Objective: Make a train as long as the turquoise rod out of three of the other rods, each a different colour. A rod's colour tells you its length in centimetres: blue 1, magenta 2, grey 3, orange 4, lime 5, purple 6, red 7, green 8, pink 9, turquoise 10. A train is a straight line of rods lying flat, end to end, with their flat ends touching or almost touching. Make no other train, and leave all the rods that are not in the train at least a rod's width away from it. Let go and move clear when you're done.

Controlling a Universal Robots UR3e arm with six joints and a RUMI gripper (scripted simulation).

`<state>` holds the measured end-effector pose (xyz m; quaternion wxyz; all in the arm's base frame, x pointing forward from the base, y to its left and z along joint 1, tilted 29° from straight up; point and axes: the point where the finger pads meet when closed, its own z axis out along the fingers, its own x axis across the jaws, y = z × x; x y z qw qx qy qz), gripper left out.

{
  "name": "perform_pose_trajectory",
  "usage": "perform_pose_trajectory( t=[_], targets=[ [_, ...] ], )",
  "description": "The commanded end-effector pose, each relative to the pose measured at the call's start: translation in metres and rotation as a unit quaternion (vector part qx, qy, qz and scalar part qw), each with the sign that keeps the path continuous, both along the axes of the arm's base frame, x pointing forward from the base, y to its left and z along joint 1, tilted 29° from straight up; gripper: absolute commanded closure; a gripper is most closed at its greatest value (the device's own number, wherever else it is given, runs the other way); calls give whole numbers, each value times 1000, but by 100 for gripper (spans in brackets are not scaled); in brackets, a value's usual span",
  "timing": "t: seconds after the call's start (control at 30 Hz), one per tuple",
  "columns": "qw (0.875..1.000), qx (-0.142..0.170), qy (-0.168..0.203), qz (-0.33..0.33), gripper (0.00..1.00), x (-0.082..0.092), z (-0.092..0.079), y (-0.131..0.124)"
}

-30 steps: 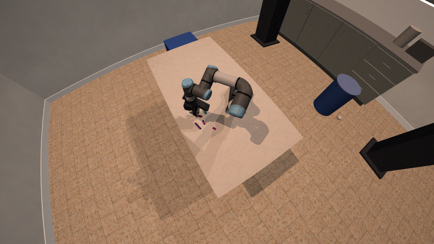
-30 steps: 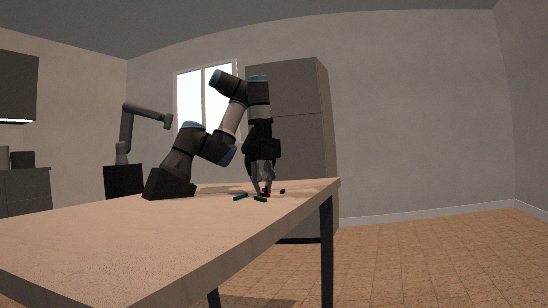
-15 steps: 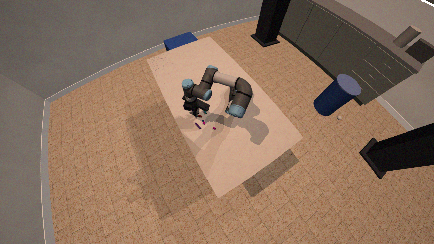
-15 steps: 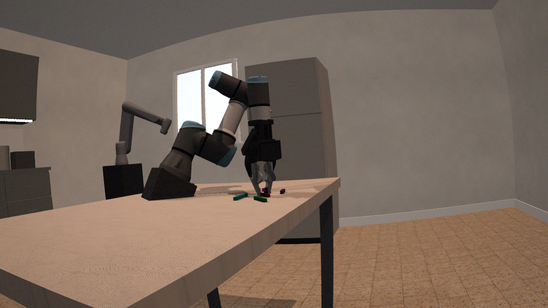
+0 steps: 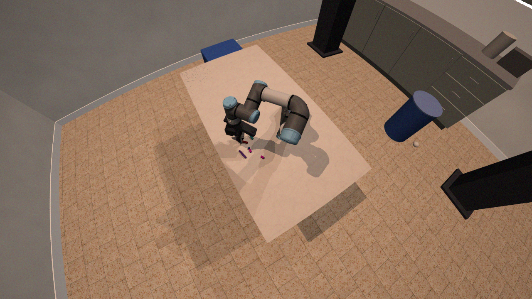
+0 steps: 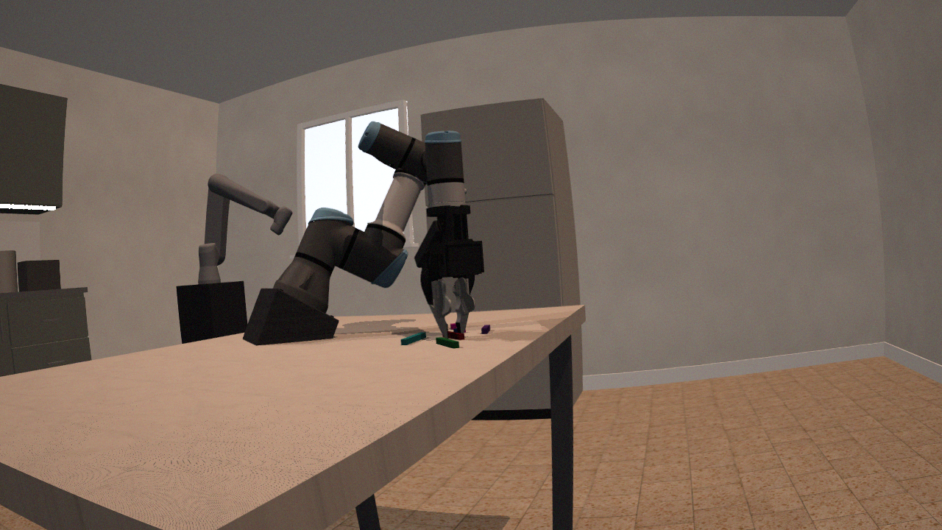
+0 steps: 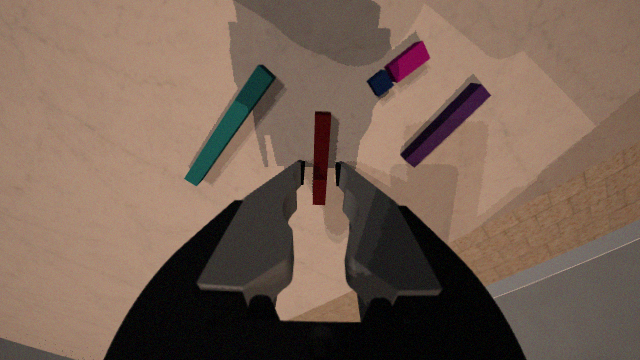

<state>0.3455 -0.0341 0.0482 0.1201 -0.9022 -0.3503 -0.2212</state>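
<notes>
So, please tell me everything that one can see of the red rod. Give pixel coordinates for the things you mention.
The red rod [image 5: 244, 142] [image 6: 455, 335] [image 7: 321, 157] is a slim, straight bar with flat ends, of a plain, dull-looking material. It lies flat on the table [image 5: 297, 178] [image 6: 263, 408] [image 7: 100, 250], partly shadowed. Its near part is between the fingers, with a gap on each side in the wrist view. No other rod touches it.

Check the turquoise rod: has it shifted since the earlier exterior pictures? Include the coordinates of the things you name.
No. The turquoise rod [image 5: 251, 137] [image 6: 413, 338] [image 7: 225, 129] shows no visible shift either way, judged against the far right corner of the table [image 5: 334, 178] [image 6: 197, 428] [image 7: 75, 225] in the exterior view.
</notes>
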Motion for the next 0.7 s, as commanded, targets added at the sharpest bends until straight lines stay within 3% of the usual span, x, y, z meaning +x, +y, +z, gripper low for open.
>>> perform_pose_trajectory(
  t=[0.0, 0.27, 0.3, 0.67],
  targets=[
    [1000, 0, -1, 0, 86, 1, 0, 0],
    [1000, 0, -1, 0, 86, 1, 0, 0],
    [1000, 0, -1, 0, 100, 1, 0, 0],
    [1000, 0, -1, 0, 100, 1, 0, 0]
  ],
)
